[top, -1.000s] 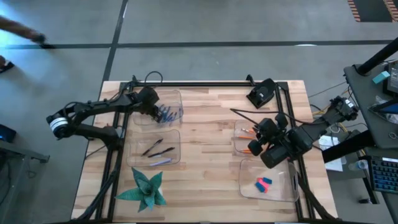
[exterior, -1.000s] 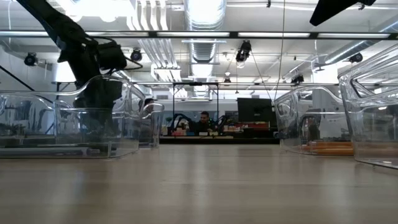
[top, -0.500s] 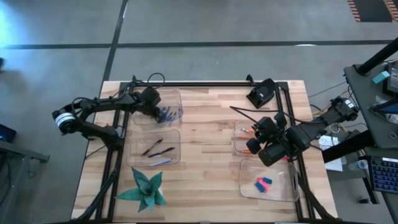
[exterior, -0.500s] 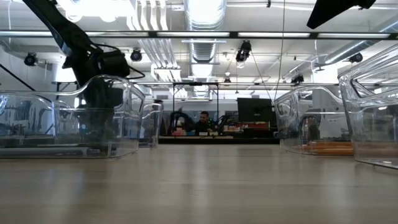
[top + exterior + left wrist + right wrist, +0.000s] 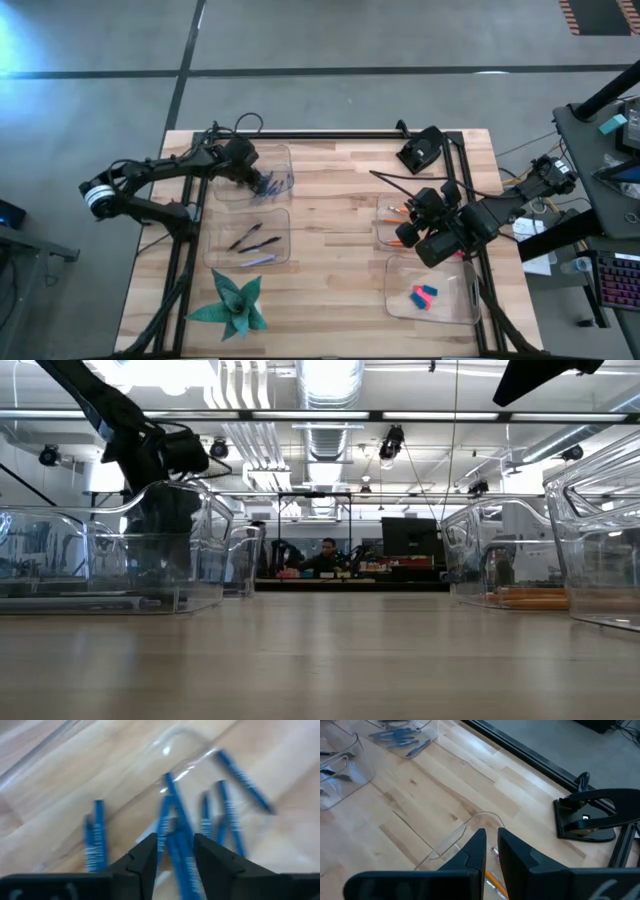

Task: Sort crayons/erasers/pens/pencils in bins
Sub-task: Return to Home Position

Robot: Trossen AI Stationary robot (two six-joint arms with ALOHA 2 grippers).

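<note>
Wood planks make up the table, and four clear bins sit on it, two on the left and two on the right. From above, every writing thing seems to be in a bin already, and no loose stick or block shows on the bare wood

The far left bin holds the blue crayons. The left gripper hangs low over them inside that bin. Its fingers are apart and, as far as I can judge, they clamp nothing; the crayons lie on the bin floor below. The near left bin holds the dark pens. On the right, the far bin has the orange pencils, partly hidden under the right arm. The right gripper waits above that bin's edge with its fingers drawn close, only a slit between them, and holds nothing. The near right bin holds the erasers, pink-red and blue, lying bunched together

A green paper plant stands at the near left corner, outside the bins and not part of the sort

Sorting looks done to me. What seems left is for the left arm to lift clear of the crayon bin and pull away without catching the rim
</note>
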